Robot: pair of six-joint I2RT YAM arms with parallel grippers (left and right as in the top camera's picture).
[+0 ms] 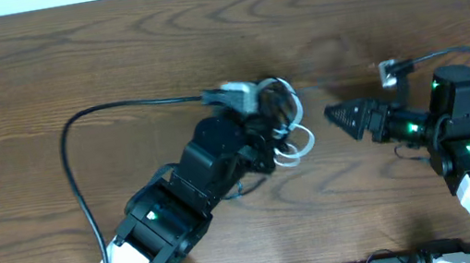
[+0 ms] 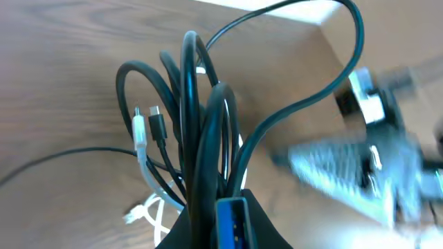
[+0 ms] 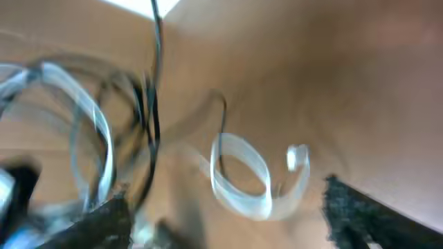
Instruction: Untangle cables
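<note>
Brown wood-grain table [image 1: 112,56]. Left gripper [image 1: 265,130] angled toward centre, jaws pinching black cables [image 2: 194,138], white cable [image 1: 300,143] looped beside. Right gripper [image 1: 335,116] faced it, jaws spread.

The overhead camera is looking straight down on the wooden table [image 1: 110,47] from well above. The left wrist camera is sitting very near the black cables [image 2: 188,104], facing the right arm [image 2: 374,166]. The right wrist camera is peering low and close at the white cable [image 3: 239,202], and all three views are sharing that tangle.
</note>
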